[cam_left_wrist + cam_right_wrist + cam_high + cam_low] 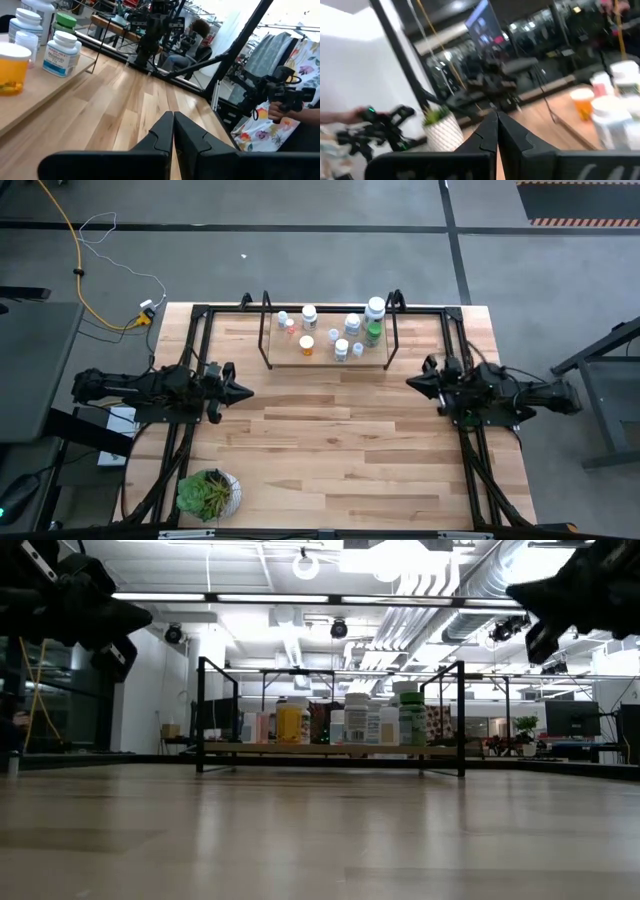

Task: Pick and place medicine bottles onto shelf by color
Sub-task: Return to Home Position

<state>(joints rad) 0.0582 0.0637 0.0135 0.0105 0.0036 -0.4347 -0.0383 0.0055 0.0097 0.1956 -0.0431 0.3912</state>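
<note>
Two pincers I have, and both are empty. My left pincer point(245, 391) hangs above the left side of the bench point(340, 450). Its fingers are pressed together on nothing and its tip points toward the middle. I judge this is a resting pose: no bottle lies on the bare bench for me to take, so I think the sorting is finished.

All the medicine bottles point(342, 348), about ten, stand upright on the shelf point(280, 356) at the far middle of the bench, well apart from both pincers. On the shelf's left part stands an orange bottle point(306, 345), the white ones are mostly in the middle, and a green bottle point(373, 333) is at the right end. I believe this order is there for the colours, each kind in its own place.

My right pincer point(412, 383) hangs above the right side, also closed on nothing and pointing inward, like a mirror of the left one.

The bench is of pale wood planks with a black frame. A potted plant point(208, 492) stands at its near left corner, away from the work. The floor point(300, 240) around it is grey, and a yellow cable point(75, 250) runs over it at the far left. In the low view the room behind is large, with bright ceiling lamps and ducts.
</note>
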